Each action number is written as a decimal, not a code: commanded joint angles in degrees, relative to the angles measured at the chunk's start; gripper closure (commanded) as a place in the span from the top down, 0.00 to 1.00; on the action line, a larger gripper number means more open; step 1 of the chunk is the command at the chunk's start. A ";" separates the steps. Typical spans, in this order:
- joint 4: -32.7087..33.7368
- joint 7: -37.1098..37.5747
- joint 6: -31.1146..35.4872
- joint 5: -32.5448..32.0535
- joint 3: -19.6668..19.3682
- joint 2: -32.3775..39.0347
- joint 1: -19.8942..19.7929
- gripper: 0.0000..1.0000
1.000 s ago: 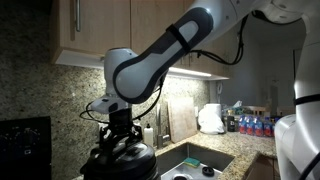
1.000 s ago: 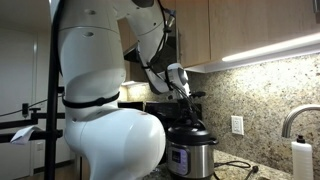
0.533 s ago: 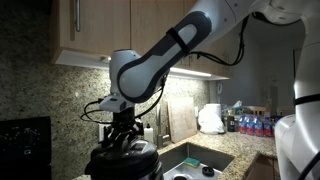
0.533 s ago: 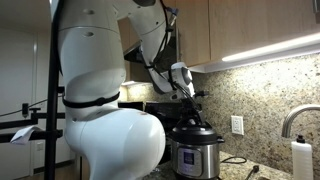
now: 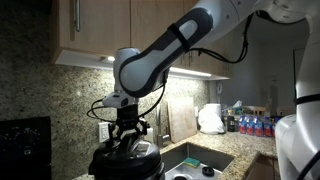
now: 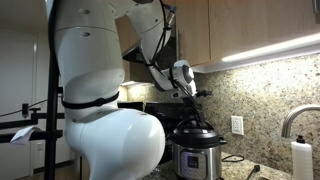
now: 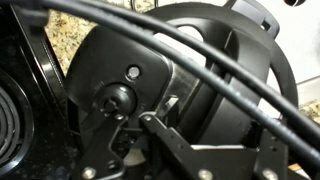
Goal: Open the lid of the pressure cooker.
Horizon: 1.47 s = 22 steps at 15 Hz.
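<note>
The pressure cooker (image 5: 126,170) (image 6: 197,160) is a round black and steel pot standing on the granite counter. Its domed black lid (image 5: 126,154) (image 6: 195,132) sits on top, and I see no gap between lid and pot. My gripper (image 5: 128,137) (image 6: 192,119) comes straight down onto the lid's top and is shut on the raised black handle. In the wrist view the lid (image 7: 250,50) fills the picture. There the gripper (image 7: 215,108) has one finger on each side of the handle, and cables cross in front.
A black stove (image 5: 22,140) (image 7: 15,110) stands right beside the cooker. A sink (image 5: 200,160) lies on its other side, with a faucet (image 6: 296,118) and soap bottle (image 6: 301,160). A white bag (image 5: 211,118) and bottles (image 5: 255,125) stand further along. Cabinets hang above.
The gripper, still shut on the handle, has shifted a little toward the sink side with the lid. The cooker body seems to have slid slightly the same way.
</note>
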 commanded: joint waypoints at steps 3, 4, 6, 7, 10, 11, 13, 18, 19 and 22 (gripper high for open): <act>1.67 10.40 -10.50 4.05 0.40 -2.23 -1.87 0.14; 2.48 12.13 -11.84 4.65 0.30 -1.53 -2.02 0.14; 4.87 14.74 -14.06 6.31 0.03 0.98 -2.21 0.14; 6.57 15.28 -15.29 7.50 -0.09 2.82 -2.23 0.14; 8.21 14.49 -13.01 7.84 0.50 3.54 -2.03 0.39; 9.68 14.53 -14.77 8.23 0.54 4.65 -2.27 0.39; 11.04 14.54 -16.26 8.44 0.60 5.78 -2.52 0.39; 11.35 18.51 -17.57 11.85 0.33 5.57 -2.76 0.14; 11.44 20.82 -18.08 13.48 0.27 5.61 -2.87 0.14; 9.61 27.25 -18.51 17.65 0.50 4.51 -3.06 0.14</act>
